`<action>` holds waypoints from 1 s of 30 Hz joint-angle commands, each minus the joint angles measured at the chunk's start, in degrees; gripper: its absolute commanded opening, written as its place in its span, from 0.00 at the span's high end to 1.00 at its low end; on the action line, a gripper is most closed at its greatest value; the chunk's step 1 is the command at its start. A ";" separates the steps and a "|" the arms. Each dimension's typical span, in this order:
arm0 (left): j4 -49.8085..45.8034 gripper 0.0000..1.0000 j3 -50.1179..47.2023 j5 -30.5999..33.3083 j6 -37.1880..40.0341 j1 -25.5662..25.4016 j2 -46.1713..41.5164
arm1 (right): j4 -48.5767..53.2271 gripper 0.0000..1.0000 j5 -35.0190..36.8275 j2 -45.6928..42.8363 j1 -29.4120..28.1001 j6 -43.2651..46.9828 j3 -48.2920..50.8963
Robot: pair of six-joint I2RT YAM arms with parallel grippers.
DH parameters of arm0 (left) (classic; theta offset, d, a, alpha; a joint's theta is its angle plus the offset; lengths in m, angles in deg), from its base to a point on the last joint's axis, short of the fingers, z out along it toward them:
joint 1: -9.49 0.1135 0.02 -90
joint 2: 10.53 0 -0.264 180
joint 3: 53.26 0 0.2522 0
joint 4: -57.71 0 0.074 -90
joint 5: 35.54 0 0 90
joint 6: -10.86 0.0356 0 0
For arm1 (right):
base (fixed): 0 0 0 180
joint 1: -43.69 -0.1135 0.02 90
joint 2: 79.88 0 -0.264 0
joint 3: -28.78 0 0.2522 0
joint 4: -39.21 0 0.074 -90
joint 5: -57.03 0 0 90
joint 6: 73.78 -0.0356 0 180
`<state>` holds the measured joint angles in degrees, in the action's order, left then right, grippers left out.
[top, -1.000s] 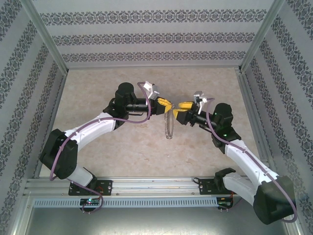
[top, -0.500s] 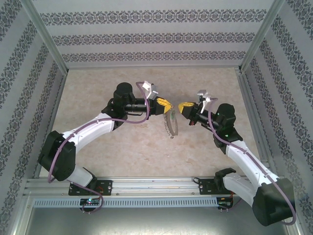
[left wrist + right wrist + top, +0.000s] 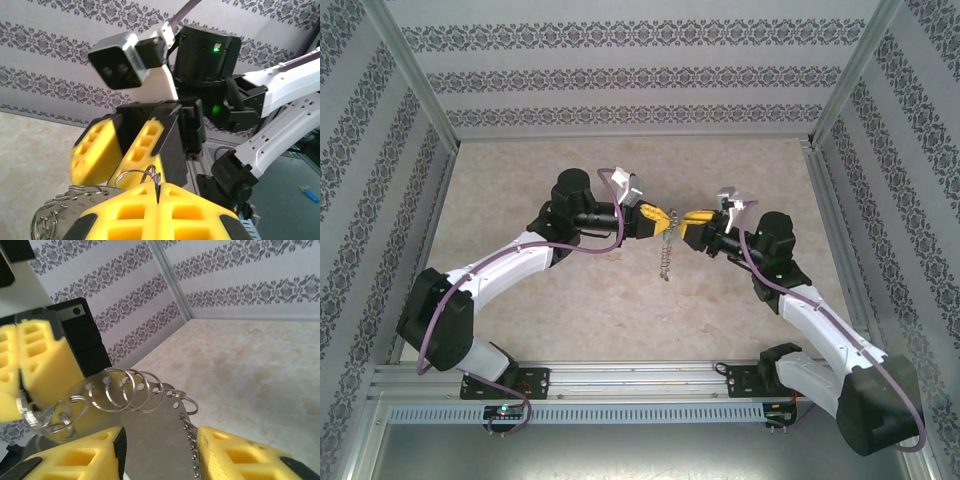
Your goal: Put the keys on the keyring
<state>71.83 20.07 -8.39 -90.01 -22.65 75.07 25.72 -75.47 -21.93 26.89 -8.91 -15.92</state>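
The keyring (image 3: 665,258) is a flat grey metal disc with holes along its rim and several thin split rings threaded through them. It hangs edge-on over the middle of the table. My left gripper (image 3: 663,222) is shut on one of its wire rings (image 3: 136,174), pinched at the tips (image 3: 159,186). My right gripper (image 3: 688,222) faces it, tip to tip. Its jaws (image 3: 160,455) stand apart with the disc (image 3: 150,440) lying between them, and the right finger (image 3: 240,455) is close to the rim. The keys are out of view.
The beige marble tabletop (image 3: 570,300) lies well below both grippers. Patterned walls (image 3: 640,75) close the back and sides. An aluminium rail (image 3: 640,380) carrying the arm bases runs along the near edge.
The right gripper drew back to the right, then came in again close to the left one. The keyring swung and now hangs edge-on. The left gripper stayed shut.
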 commanded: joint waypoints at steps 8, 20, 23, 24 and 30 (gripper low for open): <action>3.62 1.00 -1.05 -2.90 -1.43 0.32 -0.19 | -1.71 0.59 -1.34 1.32 -1.25 1.19 -5.71; 5.69 1.00 -2.30 -3.23 -2.72 0.50 -0.66 | -2.11 0.58 6.68 -3.13 1.81 -2.82 -1.38; 5.93 1.00 -2.44 -3.24 -2.76 0.45 -0.71 | -1.58 0.58 4.36 -5.85 1.62 -3.23 0.17; 5.99 1.00 -2.40 -3.24 -2.84 0.57 -0.79 | -1.46 0.58 3.33 -6.89 1.49 -3.25 0.79; 6.52 1.00 -2.35 -3.35 -3.45 0.54 -0.77 | -0.55 0.62 -1.67 -10.47 -1.20 -3.08 3.28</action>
<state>73.82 17.82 -10.05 -92.33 -22.65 75.07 25.70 -73.33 -31.28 27.26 -11.62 -13.95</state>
